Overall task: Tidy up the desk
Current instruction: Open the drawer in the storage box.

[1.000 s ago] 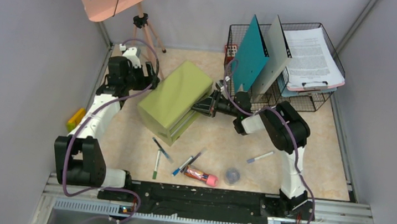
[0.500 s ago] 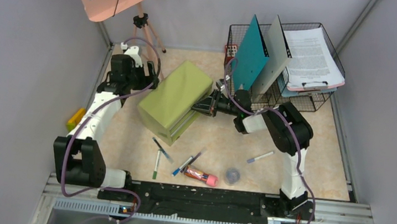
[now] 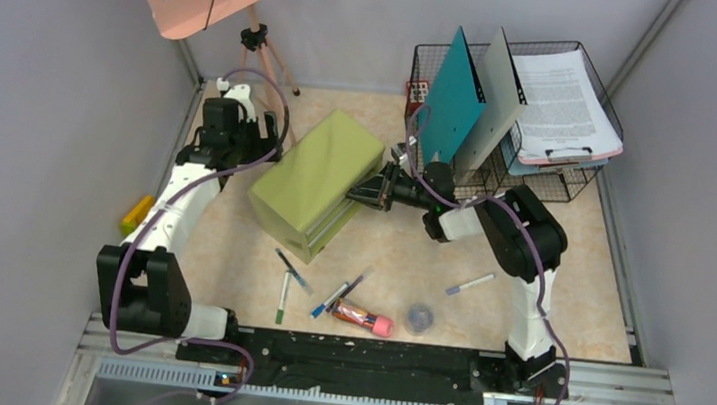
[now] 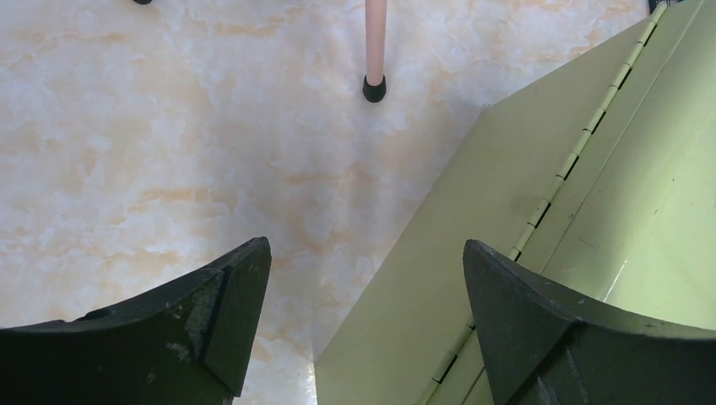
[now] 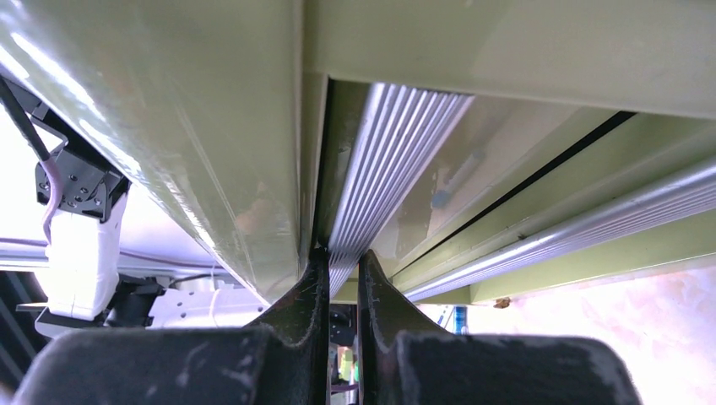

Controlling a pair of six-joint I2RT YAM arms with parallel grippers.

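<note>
The beige marble desk carries an olive-green drawer box, set at an angle left of centre. My left gripper hovers open at the box's back-left corner. In the left wrist view its fingertips straddle the box's hinged edge and bare desk, touching nothing. My right gripper is at the box's right front. In the right wrist view it is shut on the ribbed silver drawer handle under the green box wall.
Several pens lie near the front, with a red tube and a small grey round thing. A wire basket with folders and papers stands back right. A tripod stands behind the box; a yellow item lies by the left wall.
My left gripper has drifted slightly toward the back wall and opened a touch wider. The right gripper and the box have stayed put.
</note>
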